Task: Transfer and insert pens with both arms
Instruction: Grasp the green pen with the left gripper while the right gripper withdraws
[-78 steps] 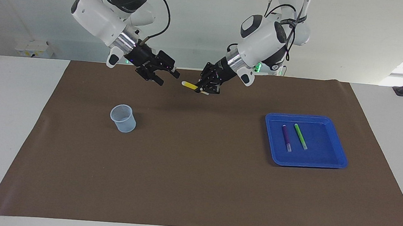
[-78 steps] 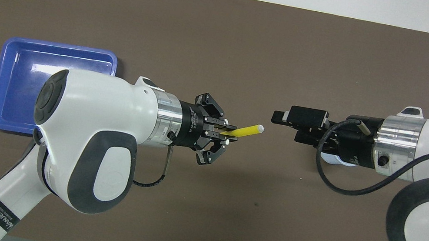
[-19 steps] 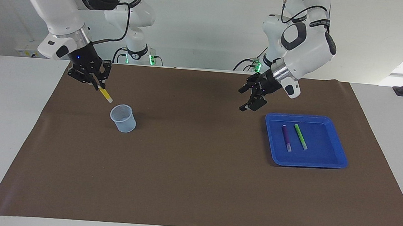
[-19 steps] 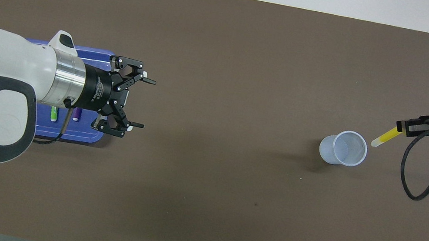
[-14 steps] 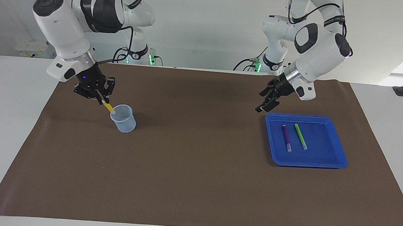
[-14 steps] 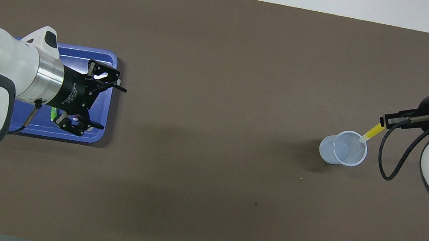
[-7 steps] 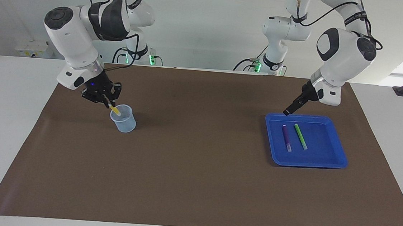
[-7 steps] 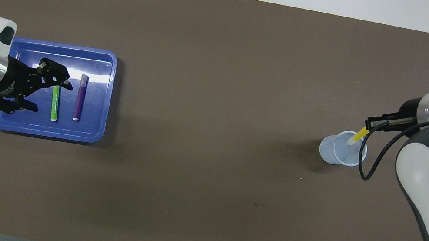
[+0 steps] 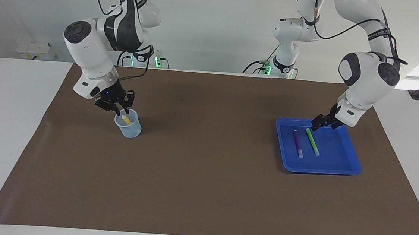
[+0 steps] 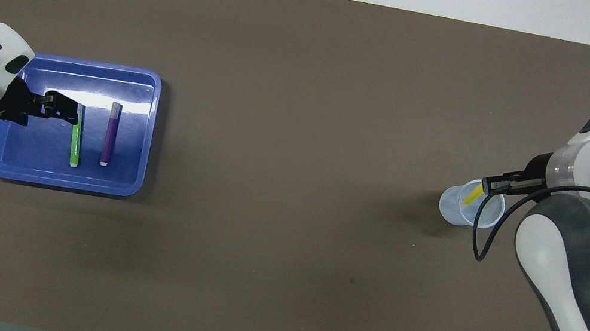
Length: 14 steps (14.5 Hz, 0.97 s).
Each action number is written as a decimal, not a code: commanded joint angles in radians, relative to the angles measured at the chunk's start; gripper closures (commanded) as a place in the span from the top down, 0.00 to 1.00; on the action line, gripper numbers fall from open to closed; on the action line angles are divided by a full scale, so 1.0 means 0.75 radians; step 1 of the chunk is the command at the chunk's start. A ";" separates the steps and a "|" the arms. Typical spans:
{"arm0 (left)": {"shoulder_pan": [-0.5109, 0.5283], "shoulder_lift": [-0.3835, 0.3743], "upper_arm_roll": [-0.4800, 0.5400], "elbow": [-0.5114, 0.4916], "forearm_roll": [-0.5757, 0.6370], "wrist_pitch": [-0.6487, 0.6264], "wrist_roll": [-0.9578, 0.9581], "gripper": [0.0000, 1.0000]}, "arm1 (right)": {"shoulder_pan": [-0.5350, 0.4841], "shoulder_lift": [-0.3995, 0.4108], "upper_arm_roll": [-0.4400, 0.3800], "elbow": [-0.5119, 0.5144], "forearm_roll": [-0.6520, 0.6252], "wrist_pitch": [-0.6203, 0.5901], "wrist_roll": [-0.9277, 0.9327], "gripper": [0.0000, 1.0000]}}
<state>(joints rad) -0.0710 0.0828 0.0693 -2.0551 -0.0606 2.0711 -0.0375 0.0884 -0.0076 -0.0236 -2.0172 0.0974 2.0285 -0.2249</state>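
Yellow plastic shows inside the small clear plastic cup (image 9: pixel 128 122): the short yellow marker pen (image 9: pixel 126 118) leans in it, tilted, at the right arm's end of the table. The right gripper (image 9: pixel 117 109) hangs just over the cup's rim, right above the pen's upper end; its fingers are parting to let go of the pen. Its place suggests the insert step for this pen is at its close.

At the left arm's end sits a shallow blue plastic tray (image 9: pixel 351 164). Two more slim pens lie flat in it, side by side and apart: a green marker pen (image 9: pixel 312 141) and a purple marker pen (image 9: pixel 298 143), each with a pale cap end. The left gripper (image 9: pixel 320 123) is low over the tray, by the green pen's end farther from the robots, jaws apart (likely lining up to pick that pen next, since it must be handed over to reach the cup).

Everything rests on a brown mat (image 9: pixel 204 184) covering a white table (image 9: pixel 3 123). White walls stand past the robots, and green lights (image 9: pixel 277 65) glow on the bases of the same two arms.
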 commanded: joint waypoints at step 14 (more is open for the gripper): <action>0.001 0.186 -0.004 -0.113 0.114 0.292 0.115 0.78 | 0.060 -0.012 0.023 0.215 0.741 -0.140 0.359 1.00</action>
<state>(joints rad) -0.0718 0.2272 0.0659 -2.1191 0.0047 2.2781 0.0569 0.1226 -0.0188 -0.0137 -1.8697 0.5964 1.9330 -0.0346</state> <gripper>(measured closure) 0.203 0.000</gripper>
